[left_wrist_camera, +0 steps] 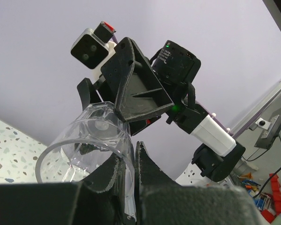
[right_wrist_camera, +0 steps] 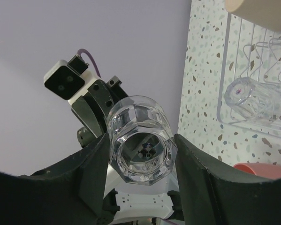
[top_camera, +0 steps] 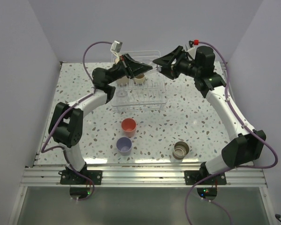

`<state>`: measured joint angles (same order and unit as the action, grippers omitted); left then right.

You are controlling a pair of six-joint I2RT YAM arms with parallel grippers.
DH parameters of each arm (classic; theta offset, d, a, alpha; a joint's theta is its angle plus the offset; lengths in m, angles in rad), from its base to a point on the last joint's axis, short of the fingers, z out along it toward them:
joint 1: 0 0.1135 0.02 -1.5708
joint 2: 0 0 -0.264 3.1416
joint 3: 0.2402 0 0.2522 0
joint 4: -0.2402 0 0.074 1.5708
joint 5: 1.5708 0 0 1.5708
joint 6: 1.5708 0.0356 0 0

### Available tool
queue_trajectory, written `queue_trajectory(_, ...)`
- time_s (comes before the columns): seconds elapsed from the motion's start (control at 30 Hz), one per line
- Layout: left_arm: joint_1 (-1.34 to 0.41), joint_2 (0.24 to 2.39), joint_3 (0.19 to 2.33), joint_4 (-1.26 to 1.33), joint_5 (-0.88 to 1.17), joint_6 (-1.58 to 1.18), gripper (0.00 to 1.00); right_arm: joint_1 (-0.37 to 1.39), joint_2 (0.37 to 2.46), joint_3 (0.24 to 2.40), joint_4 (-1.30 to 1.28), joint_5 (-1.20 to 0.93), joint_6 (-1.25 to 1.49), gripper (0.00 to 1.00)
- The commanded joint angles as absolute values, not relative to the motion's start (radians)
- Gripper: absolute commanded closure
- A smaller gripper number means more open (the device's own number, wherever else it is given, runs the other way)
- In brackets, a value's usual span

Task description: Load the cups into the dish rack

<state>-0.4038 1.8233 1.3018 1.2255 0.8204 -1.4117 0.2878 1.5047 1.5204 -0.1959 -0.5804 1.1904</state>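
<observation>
Nearest, a small lavender cup (top_camera: 125,146) and a short tan brown-rimmed cup (top_camera: 181,150), standing upright, sit on the speckled table (top_camera: 196,117). A coral-red cup (top_camera: 128,125) stands just beyond them, so by my reading three are left to load.

The white wire dish rack (top_camera: 149,104) already holds an inverted clear glass cup (top_camera: 123,93) and at least two tan cups (top_camera: 139,78) at its far left.

Above the rack's far side, a second clear glass cup (right_wrist_camera: 141,150) hangs mid-air. The left gripper (left_wrist_camera: 130,164) pinches its wall at the rim. The right gripper (right_wrist_camera: 141,140) brackets its body, pads seemingly touching both sides.

The rack's near and right rows look free. The pale walls (top_camera: 41,56) crowd both arms at the far edge.
</observation>
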Motion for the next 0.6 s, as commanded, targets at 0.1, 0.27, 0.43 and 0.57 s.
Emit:
queue_trajectory(0.1,-0.419,1.844,1.330,1.335,0.808,-1.445,1.00,0.291,1.486,1.525,-0.169,-0.554,1.189,0.72)
queue_trajectory(0.27,-0.407,1.810,1.298,1.223,0.834,-1.369,0.88,0.288,1.500,1.552,-0.239,-0.528,1.146,1.00)
queue_trajectory(0.43,-0.387,1.705,1.267,0.794,0.828,-1.064,0.41,0.265,1.529,1.626,-0.411,-0.456,1.014,1.00)
queue_trajectory(0.57,-0.370,1.643,1.288,0.466,0.734,-0.829,0.30,0.256,1.558,1.658,-0.445,-0.407,0.963,1.00)
